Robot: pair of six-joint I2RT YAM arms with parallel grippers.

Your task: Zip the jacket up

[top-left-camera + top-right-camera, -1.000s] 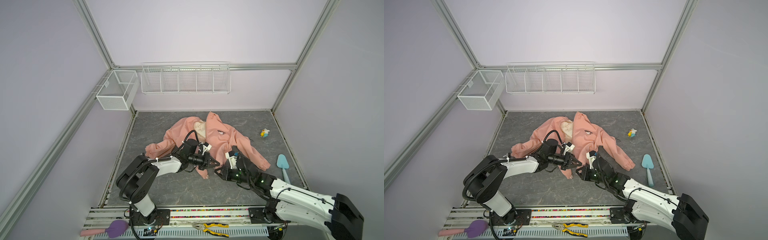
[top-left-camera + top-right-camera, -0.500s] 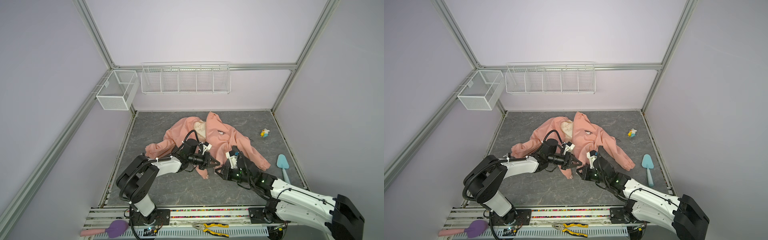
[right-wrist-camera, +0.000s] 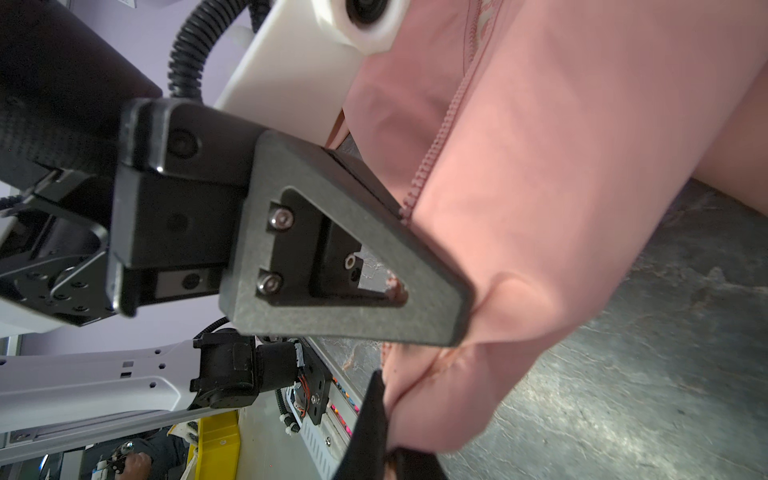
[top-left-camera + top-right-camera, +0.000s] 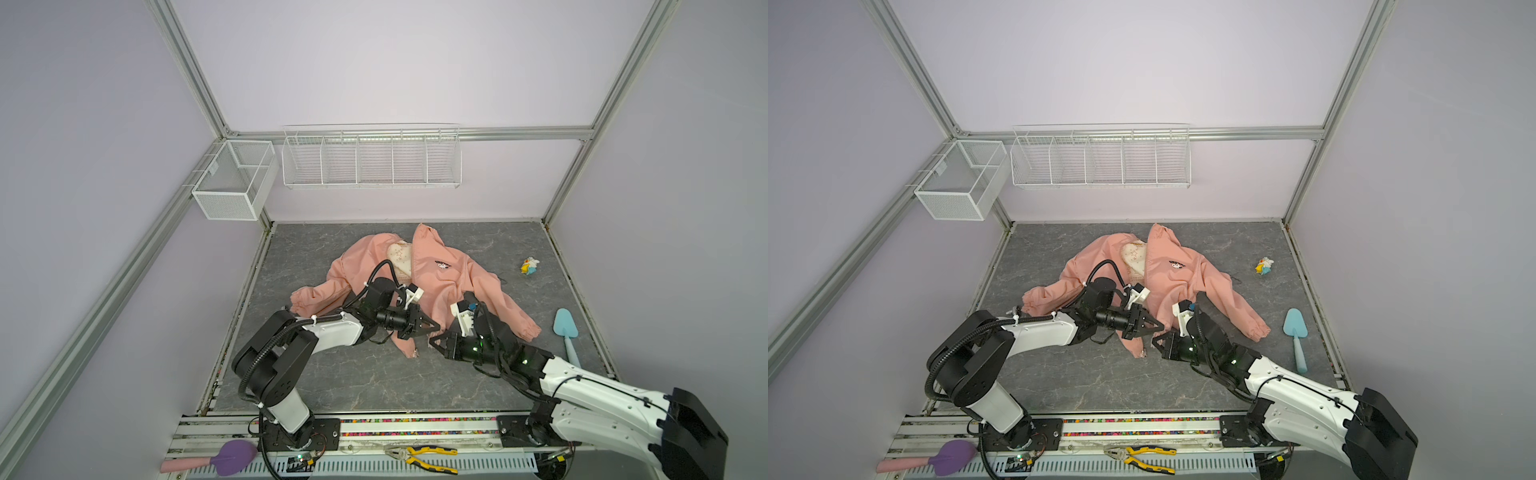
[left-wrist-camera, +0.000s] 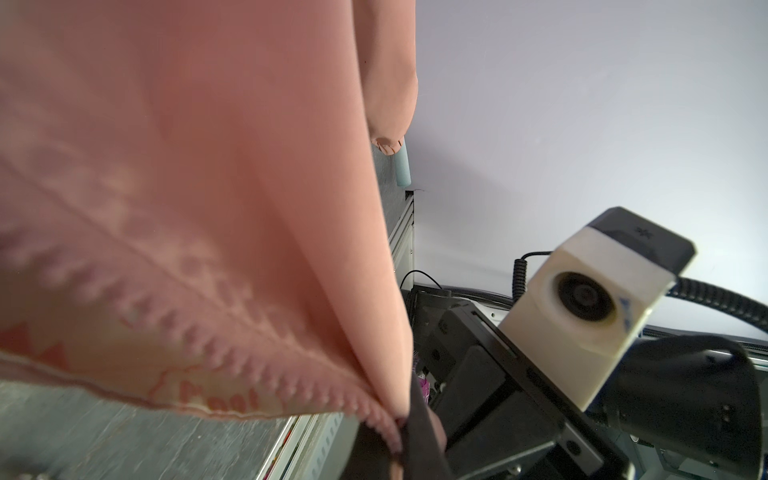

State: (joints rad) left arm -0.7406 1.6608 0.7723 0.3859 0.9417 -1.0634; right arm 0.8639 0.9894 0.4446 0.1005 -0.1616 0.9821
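The salmon-pink jacket (image 4: 440,274) lies spread on the grey mat in both top views, open at the collar where the cream lining (image 4: 400,254) shows. Both grippers meet at its near hem. My left gripper (image 4: 435,326) is shut on the hem edge beside the pink zipper teeth (image 5: 232,349), and the fabric is pinched at my left gripper (image 5: 401,428) in the left wrist view. My right gripper (image 4: 432,340) is shut on a fold of the hem just below; the right wrist view shows cloth bunched in my right gripper (image 3: 386,415). The zipper slider is hidden.
A small yellow-and-white toy (image 4: 530,265) and a blue trowel (image 4: 566,332) lie on the mat to the right. Wire baskets (image 4: 370,156) hang on the back wall. Pliers (image 4: 419,455) and a purple tool (image 4: 228,457) rest on the front rail.
My right gripper has closed onto the jacket hem. Neither arm has visibly moved.
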